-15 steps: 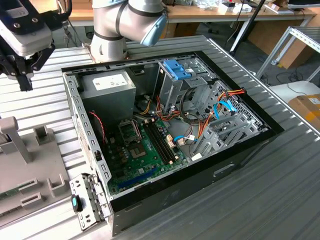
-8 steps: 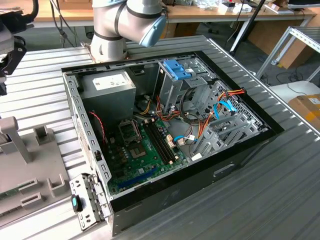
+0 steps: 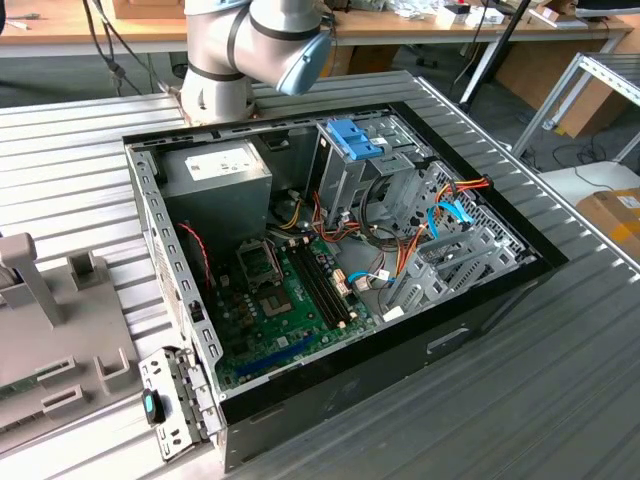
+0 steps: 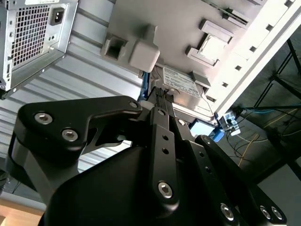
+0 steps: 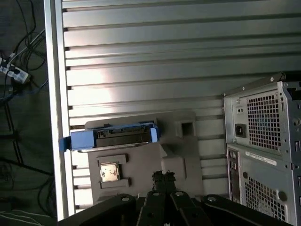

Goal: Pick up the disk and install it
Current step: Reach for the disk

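The disk (image 5: 113,137) stands on edge in a slot of a grey holder (image 5: 181,157), its bright blue frame showing along the rim. In the second wrist view the disk (image 4: 183,84) shows its white label, with a blue corner below it. My gripper (image 5: 163,176) hovers above the holder beside the disk, apart from it, fingers together with nothing between them. In the second wrist view the gripper (image 4: 159,96) has its tips pointing at the disk's near end.
An open computer case (image 3: 480,300) lies on the ribbed metal table (image 3: 560,400), with a metal drive cage and blue latch (image 3: 352,137) inside. The case's rear panel (image 5: 263,141) stands close to the holder. The table edge (image 5: 54,117) runs just past the disk.
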Action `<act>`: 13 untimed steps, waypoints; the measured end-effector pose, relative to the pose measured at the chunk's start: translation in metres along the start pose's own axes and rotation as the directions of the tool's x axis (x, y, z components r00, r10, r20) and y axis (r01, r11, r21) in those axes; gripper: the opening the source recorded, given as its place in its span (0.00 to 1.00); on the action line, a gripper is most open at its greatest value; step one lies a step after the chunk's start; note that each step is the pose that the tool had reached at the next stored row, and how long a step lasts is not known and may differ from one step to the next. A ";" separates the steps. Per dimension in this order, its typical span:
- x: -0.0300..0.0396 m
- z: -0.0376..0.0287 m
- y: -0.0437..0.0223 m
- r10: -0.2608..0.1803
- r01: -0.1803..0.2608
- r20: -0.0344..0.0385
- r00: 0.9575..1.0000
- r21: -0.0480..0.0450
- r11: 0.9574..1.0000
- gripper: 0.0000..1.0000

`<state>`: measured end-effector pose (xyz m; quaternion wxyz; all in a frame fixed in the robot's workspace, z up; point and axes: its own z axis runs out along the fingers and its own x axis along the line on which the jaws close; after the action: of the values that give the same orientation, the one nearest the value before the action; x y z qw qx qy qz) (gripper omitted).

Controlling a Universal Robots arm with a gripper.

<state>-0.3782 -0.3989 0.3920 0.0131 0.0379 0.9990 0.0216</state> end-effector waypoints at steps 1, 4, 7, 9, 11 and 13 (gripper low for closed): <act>0.0051 -0.0002 -0.0004 0.000 0.000 0.000 1.000 0.000 1.000 0.11; 0.0238 -0.0001 -0.0018 0.000 0.000 0.000 1.000 0.000 1.000 0.11; 0.0441 0.0000 -0.0034 0.000 0.000 0.000 1.000 0.000 1.000 0.11; 0.0549 0.0001 -0.0042 0.000 0.000 0.000 1.000 0.000 1.000 0.11; 0.0576 0.0000 -0.0044 0.000 0.000 0.000 1.000 0.000 1.000 0.11; 0.0577 0.0000 -0.0044 0.000 0.000 0.000 1.000 0.000 1.000 0.11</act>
<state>-0.4360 -0.3989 0.3904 0.0131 0.0378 0.9990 0.0216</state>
